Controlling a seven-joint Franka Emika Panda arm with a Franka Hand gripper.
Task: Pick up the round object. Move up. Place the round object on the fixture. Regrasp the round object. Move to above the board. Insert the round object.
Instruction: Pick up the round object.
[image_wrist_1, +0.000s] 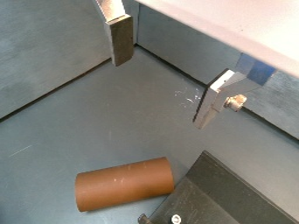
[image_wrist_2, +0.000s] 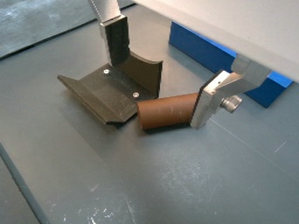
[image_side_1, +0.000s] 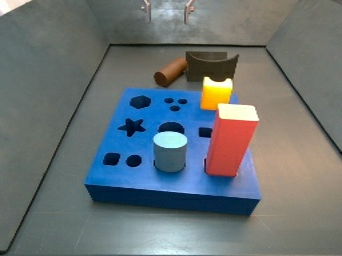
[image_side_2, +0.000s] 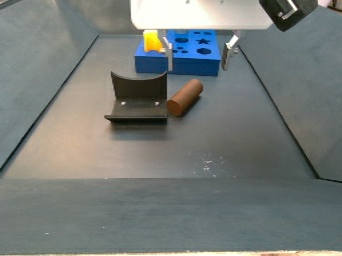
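Step in hand, as judged: pick up the round object, not yet grasped.

- Gripper (image_wrist_2: 155, 79): spread wide, nothing between the silver plates; held above the floor. In a side view it shows only at the top edge of the frame (image_side_1: 166, 10).
- Round object (image_wrist_2: 167, 113): lying on its side on the grey floor, centre of the frame in a wrist view, just beside the fixture (image_wrist_2: 112, 87) and apparently touching its base plate. In a side view (image_side_2: 182, 96) it sits at upper centre, right of the fixture (image_side_2: 138, 98); the fixture notch is empty.
- Board (image_side_1: 167, 140): well apart, lower centre of a side view, with a grey-blue cylinder (image_side_1: 170, 152), a red block (image_side_1: 230, 140) and a yellow block (image_side_1: 217, 93) on it.

How to do it well (judgement):
- The plates should be set across the peg's width, not along its length; wrist yaw matched to the peg axis.
- The grasp should be taken near mid-length so it does not tip on lift.
- The fixture-side finger needs clearance: little gap is seen there, so a clash with the base plate is the main risk.
- Descent should be straight, closing only once the pads straddle the peg, or it may roll away.
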